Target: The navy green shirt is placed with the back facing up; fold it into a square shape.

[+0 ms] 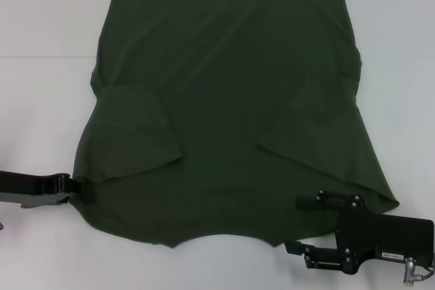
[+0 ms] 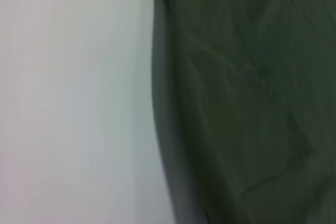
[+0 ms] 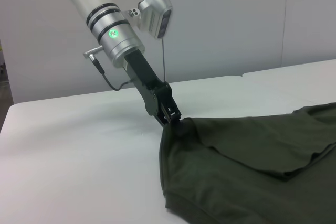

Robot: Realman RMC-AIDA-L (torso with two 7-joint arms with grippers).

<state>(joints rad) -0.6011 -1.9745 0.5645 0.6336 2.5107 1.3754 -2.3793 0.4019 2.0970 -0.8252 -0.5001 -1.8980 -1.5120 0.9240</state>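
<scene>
Left claw [image 1: 80, 185] closing on the navy green shirt [image 1: 224, 100] at its near-left edge, right claw [image 1: 299, 225] wide by the near-right; sleeves tucked, main folds remain.

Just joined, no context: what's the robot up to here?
It is folding a navy green shirt spread on a white table; both sleeves are already turned in. The left gripper is closing on the shirt's near left edge. The right gripper sits open at the near right corner, not gripping.
</scene>
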